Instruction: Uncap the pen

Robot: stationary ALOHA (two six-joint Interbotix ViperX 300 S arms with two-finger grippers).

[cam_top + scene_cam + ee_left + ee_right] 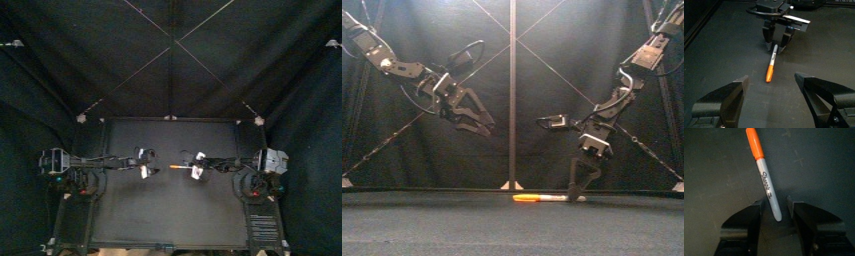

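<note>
The pen (540,198) lies flat near the centre of the table (422,225), with its orange cap (754,142) pointing to 9 o'clock and its grey barrel end to 3 o'clock. The right gripper (776,46) is down at the 3 o'clock end. Its jaws are apart with the barrel between them, nearer one jaw than the other, and nothing is clamped. The left gripper (476,118) hangs above the table toward 9 o'clock, jaws spread wide and well clear of the cap.

Because the barrel is off-centre, the nearer jaw would likely meet it first on closing. That could roll or swing the pen and take the cap off the left gripper's line. The hold would also be near the very tail, so a lifted pen may droop or pivot, and it could slide out when the cap is pulled. If the left jaws close past the cap's edge onto the barrel, the pull would drag the whole pen instead of parting it. A pull off the pen's axis could bind the cap.
</note>
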